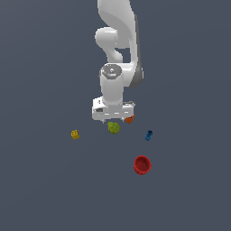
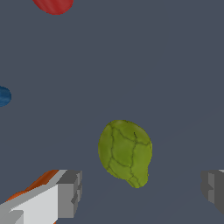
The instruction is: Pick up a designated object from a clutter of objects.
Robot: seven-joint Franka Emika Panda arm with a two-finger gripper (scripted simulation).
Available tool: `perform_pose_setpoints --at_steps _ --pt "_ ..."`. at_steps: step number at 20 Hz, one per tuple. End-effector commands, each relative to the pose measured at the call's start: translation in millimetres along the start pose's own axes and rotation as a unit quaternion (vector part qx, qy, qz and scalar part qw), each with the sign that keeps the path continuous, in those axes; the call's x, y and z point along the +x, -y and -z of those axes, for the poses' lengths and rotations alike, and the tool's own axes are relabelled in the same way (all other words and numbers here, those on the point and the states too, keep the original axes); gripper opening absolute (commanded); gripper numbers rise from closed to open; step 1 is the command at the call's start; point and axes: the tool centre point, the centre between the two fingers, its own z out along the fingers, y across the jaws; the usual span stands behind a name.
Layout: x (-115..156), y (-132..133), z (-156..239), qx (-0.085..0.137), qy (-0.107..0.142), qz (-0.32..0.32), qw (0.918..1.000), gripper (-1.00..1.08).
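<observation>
The designated object is an olive-green ball (image 1: pixel 113 128) (image 2: pixel 126 152) with thin dark crack lines, resting on the dark floor. My gripper (image 1: pixel 113 121) (image 2: pixel 140 192) hangs just above and slightly behind it, open, with one grey fingertip (image 2: pixel 69 192) on each side of the frame and nothing between them. In the wrist view the ball lies between the fingers but a little ahead of their tips. The small orange cup (image 1: pixel 130 119) (image 2: pixel 37 183) sits close beside one finger, partly hidden by it.
A yellow studded brick (image 1: pixel 75 134) lies toward the exterior view's left. A tiny blue piece (image 1: pixel 149 135) (image 2: pixel 3 96) and a larger red cup (image 1: pixel 142 164) (image 2: pixel 53 5) lie toward the exterior view's right and front.
</observation>
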Motion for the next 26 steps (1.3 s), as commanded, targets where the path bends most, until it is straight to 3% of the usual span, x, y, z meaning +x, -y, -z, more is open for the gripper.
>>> perform_pose_setpoints --at_steps 1,12,26 --pt "-5 2 -8 0.0 0.0 0.005 1.0 1.0" --pt "-10 3 -19 0.001 0.001 0.009 1.0 1.0" --pt "-11 3 -65 0.001 0.001 0.009 1.0 1.0"
